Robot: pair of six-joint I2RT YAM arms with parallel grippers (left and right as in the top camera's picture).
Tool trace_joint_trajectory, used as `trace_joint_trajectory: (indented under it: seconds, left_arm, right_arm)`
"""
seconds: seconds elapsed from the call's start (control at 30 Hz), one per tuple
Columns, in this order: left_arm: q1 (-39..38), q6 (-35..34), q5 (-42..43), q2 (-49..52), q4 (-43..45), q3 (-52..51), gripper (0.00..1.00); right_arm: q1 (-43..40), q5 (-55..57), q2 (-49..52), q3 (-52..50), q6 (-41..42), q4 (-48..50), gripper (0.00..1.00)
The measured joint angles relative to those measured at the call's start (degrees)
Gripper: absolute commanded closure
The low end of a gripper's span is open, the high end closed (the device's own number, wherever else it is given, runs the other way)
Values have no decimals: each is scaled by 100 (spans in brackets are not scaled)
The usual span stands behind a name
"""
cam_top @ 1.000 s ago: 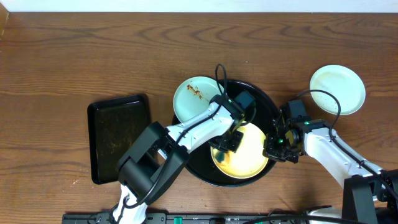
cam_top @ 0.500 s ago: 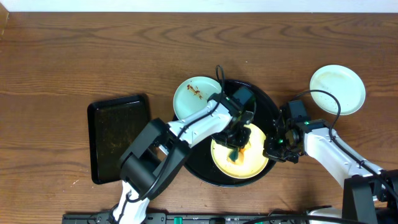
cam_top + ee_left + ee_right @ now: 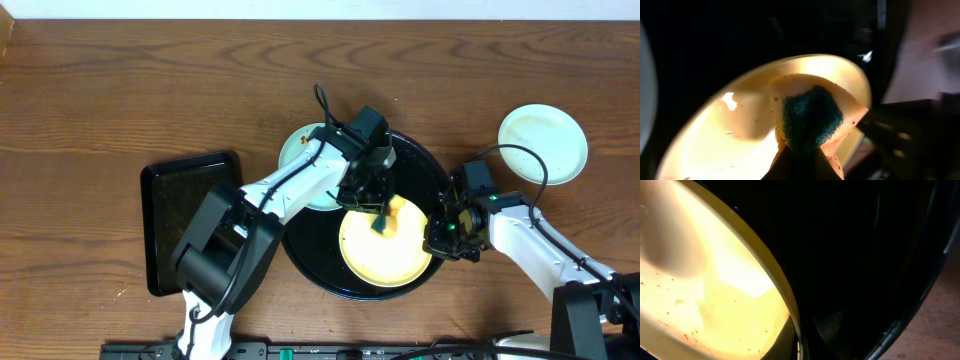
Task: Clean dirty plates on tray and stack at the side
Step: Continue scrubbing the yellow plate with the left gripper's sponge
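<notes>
A pale yellow plate [image 3: 385, 255] lies in the round black tray [image 3: 425, 170]. My left gripper [image 3: 380, 212] is shut on a yellow-and-green sponge [image 3: 383, 223] pressed on the plate's far part; the left wrist view shows the sponge [image 3: 810, 117] on the plate [image 3: 730, 140] between my fingers. My right gripper [image 3: 438, 240] is shut on the plate's right rim; in the right wrist view the speckled plate [image 3: 700, 285] has its rim between the jaws. A smeared mint plate [image 3: 300, 160] sits at the tray's left, partly hidden by my left arm. Another mint plate [image 3: 542, 144] sits at the far right.
A rectangular black tray [image 3: 190, 215] lies on the wooden table to the left. The round tray's raised rim [image 3: 920, 295] runs close to my right gripper. Cables trail along both arms.
My left gripper has carried the sponge from the plate's left middle toward its far edge, and the left arm has swung back over the smeared mint plate. The right gripper has not moved.
</notes>
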Motion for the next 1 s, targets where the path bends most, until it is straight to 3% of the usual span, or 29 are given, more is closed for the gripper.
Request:
trace_joint_trajectory:
  seconds: [0.37, 0.77, 1.0]
  left_arm:
    - [-197, -492, 649, -13, 579, -90, 93]
    - [-186, -557, -94, -24, 675, -846, 93]
    - [-181, -262, -1143, -175, 66, -852, 92]
  right_arm:
    - [0, 0, 0, 0, -13, 0, 99]
    - [0, 0, 0, 0, -13, -2, 98]
    - [0, -4, 0, 0, -13, 0, 99]
